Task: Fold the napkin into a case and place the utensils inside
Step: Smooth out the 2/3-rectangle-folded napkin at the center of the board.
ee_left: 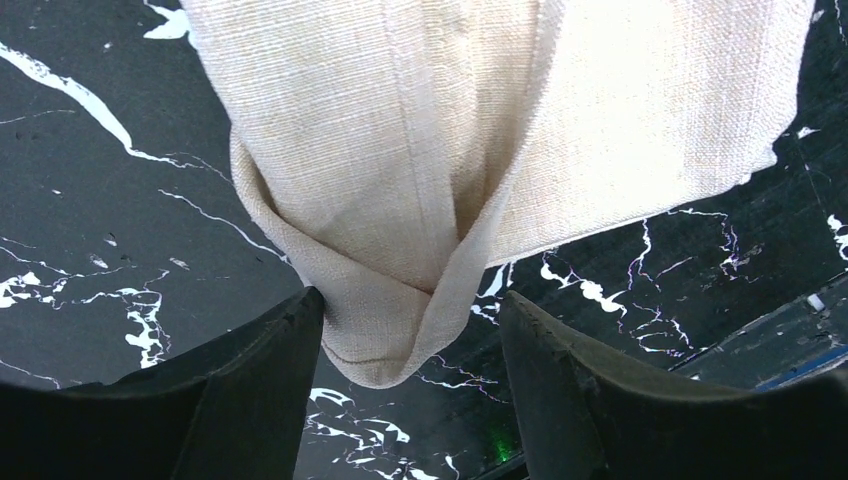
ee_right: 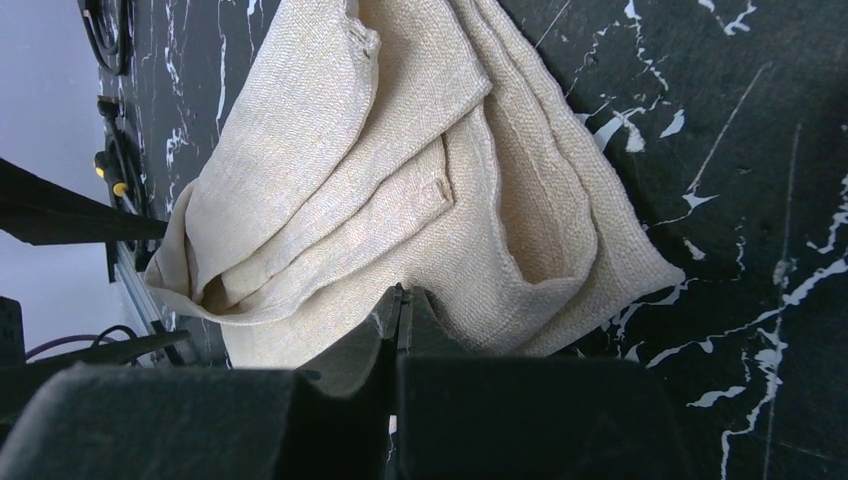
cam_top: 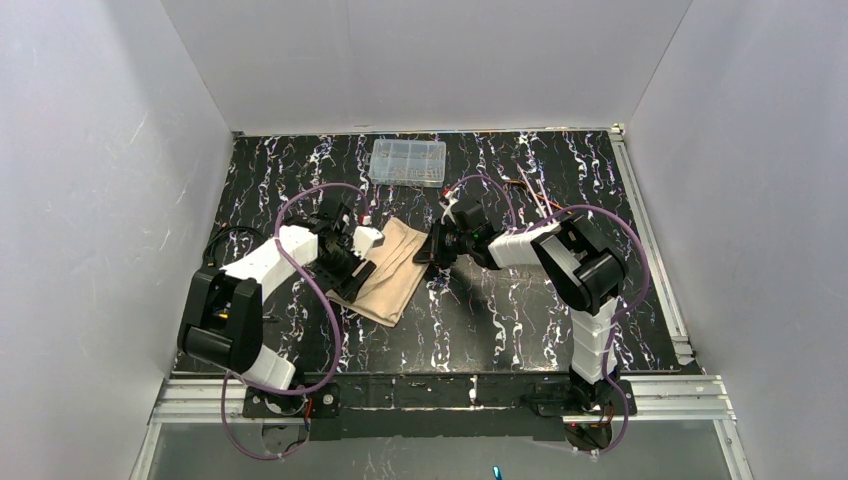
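Observation:
The beige napkin [cam_top: 397, 270] lies folded in layers on the black marbled table, between my two grippers. My left gripper [cam_top: 350, 270] is at its left edge. In the left wrist view this gripper [ee_left: 412, 297] stands open astride a folded corner of the napkin [ee_left: 400, 150]; the left finger [ee_left: 290, 340] touches the cloth and the right one is apart from it. My right gripper [cam_top: 424, 254] is at the napkin's right edge. It is shut [ee_right: 402, 292], its tips pressed onto the napkin [ee_right: 330, 180], and no cloth shows between them. Thin copper-coloured utensils [cam_top: 536, 197] lie behind the right arm, partly hidden.
A clear plastic compartment box [cam_top: 408, 162] sits at the back of the table. Purple cables [cam_top: 320, 300] loop round both arms. White walls close in the table [cam_top: 500, 320] on three sides, and a metal rail [cam_top: 660, 270] runs along its right edge.

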